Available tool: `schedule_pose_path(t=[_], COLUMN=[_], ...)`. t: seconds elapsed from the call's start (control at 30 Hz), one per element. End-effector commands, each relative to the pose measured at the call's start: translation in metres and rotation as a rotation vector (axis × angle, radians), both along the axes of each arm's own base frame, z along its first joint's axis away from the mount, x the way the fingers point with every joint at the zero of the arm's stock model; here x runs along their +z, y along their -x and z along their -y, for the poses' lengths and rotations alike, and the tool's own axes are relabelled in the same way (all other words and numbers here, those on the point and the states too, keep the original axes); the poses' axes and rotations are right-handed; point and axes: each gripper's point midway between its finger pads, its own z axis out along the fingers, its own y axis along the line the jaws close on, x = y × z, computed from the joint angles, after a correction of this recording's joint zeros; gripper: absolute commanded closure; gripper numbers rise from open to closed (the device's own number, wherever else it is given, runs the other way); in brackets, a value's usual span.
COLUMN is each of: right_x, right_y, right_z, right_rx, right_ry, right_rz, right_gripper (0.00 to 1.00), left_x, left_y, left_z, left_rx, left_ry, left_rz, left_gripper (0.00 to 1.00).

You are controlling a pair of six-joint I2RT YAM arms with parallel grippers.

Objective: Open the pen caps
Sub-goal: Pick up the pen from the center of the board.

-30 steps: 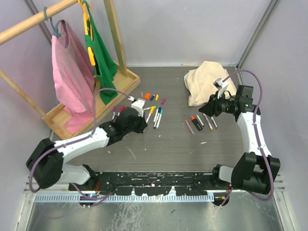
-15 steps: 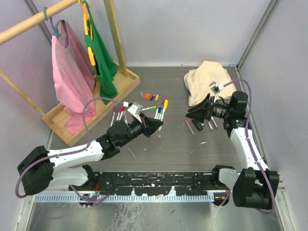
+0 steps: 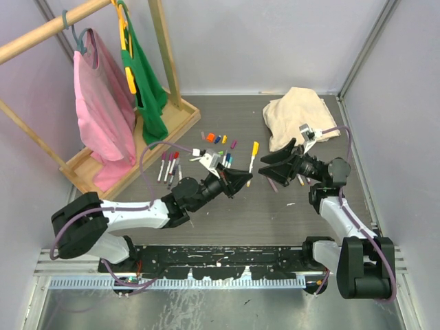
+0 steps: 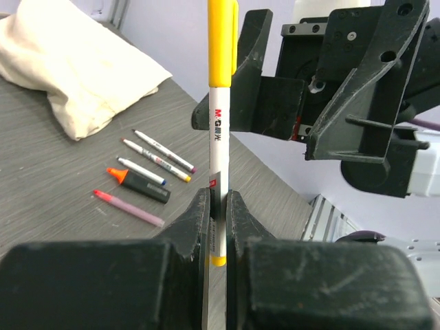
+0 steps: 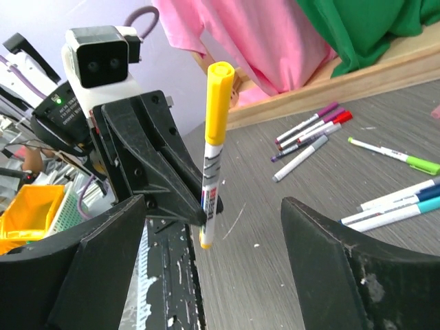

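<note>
My left gripper (image 3: pixel 242 180) (image 4: pixel 218 201) is shut on the lower white barrel of a pen (image 4: pixel 218 130) and holds it upright over the middle of the table. The pen's yellow cap (image 3: pixel 254 147) (image 4: pixel 222 41) (image 5: pixel 218 103) sits on its top end. My right gripper (image 3: pixel 269 165) (image 5: pixel 213 203) faces it from the right, open wide. Its fingers (image 5: pixel 103 268) stand just short of the pen without touching it. Several loose pen caps (image 3: pixel 214 138) lie on the table behind.
Several pens (image 3: pixel 223 161) lie behind my left gripper, more (image 3: pixel 168 163) to the left. Other pens and a black highlighter (image 4: pixel 137 184) lie below a cream cloth (image 3: pixel 295 117). A wooden rack (image 3: pixel 137 148) with pink and green garments stands at the back left.
My left arm has carried the yellow-capped pen rightward to the middle. My right gripper has swung left toward it and opened wide.
</note>
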Motion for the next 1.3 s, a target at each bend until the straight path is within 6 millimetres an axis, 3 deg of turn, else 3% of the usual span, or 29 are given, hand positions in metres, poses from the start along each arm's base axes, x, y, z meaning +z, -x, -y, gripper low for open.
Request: schedule_pose_path(t=[0.0, 0.17, 0.4, 0.67, 0.87, 1.0, 1.1, 1.27], right_x=[0.034, 0.032, 0.029, 0.025, 0.024, 0.023, 0.023, 0.02], right_y=[0.013, 0.014, 0.012, 0.009, 0.012, 0.013, 0.011, 0.007], right_z=[-0.003, -0.005, -0.005, -0.007, -0.01, -0.012, -0.012, -0.012], right_rx=[-0.008, -0.003, -0.007, -0.001, 0.018, 0.032, 0.037, 0.04], right_ry=[-0.073, -0.079, -0.075, -0.052, -0.034, -0.017, 0.0, 0.033], right_rz=[0.141, 0.106, 0.082, 0.074, 0.097, 0.106, 0.114, 0.098], right_gripper=[0.15, 0.17, 0.27, 0.53, 0.65, 0.81, 0.97, 0.99], left_x=[0.059, 0.061, 0.059, 0.058, 0.057, 0.053, 0.051, 0.046], left_y=[0.001, 0.006, 0.01, 0.011, 0.009, 0.009, 0.011, 0.02], left_z=[0.009, 0.021, 0.031, 0.033, 0.034, 0.035, 0.034, 0.028], left_rx=[0.022, 0.005, -0.001, 0.004, 0.012, 0.011, 0.001, -0.03], left_ry=[0.175, 0.19, 0.204, 0.205, 0.207, 0.199, 0.192, 0.15], left_rz=[0.1, 0.095, 0.087, 0.079, 0.071, 0.061, 0.055, 0.077], left_gripper=[1.0, 1.0, 1.0, 1.0, 1.0, 0.99, 0.8, 0.53])
